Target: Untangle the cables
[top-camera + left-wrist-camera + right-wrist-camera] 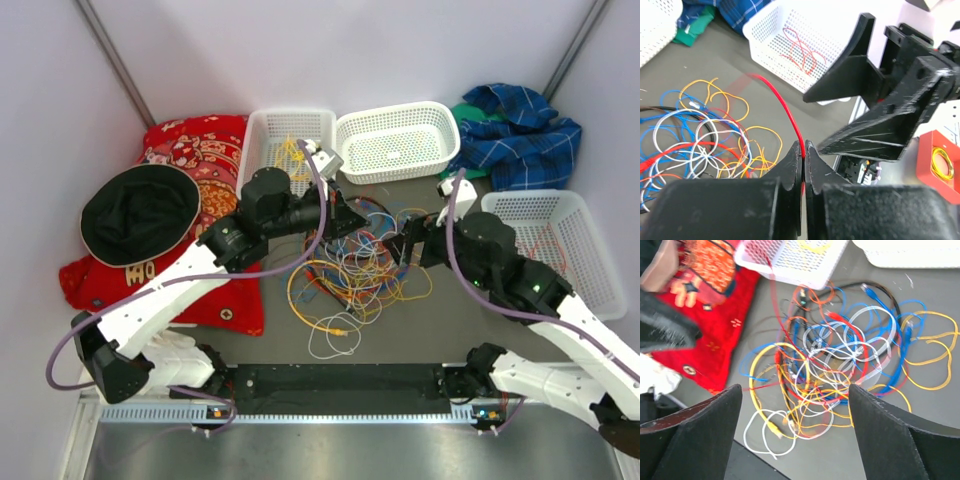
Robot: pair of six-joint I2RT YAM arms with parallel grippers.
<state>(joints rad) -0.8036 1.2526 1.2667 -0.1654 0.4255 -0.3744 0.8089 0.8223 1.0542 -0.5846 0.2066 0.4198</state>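
Far left: red patterned fabric cushion [200,150] with a round black brimmed hat [140,212] lying on it.

Just beside it, at the back, stands a white perforated plastic basket [258,140] with a loose yellow cable [292,152] inside.

Left gripper [803,150]: jaws closed on a thin red cable [785,107], pinched between the tips. The cable arcs up out of the jaws and bends left toward the heap. Its far end is blurred.

Centre of the dark grey bench [440,320]: cables [355,270] in one tangled heap of overlapping yellow, orange, blue, white, red and black loops. A white loop and a yellow loop spill out on the near side. Small connectors show on a few ends.

Behind the heap is a white oval perforated basket [420,130]. It is empty.

Right gripper [795,390]: jaws spread wide, holding nothing, hanging over the heap. The two arms' heads face each other across the tangle.

Right side: a third white perforated basket [770,30] with a few red and orange wires [802,50] lying in it.

Back right corner: crumpled blue plaid cloth [520,135], with a green piece of fabric [470,112] at its left edge.
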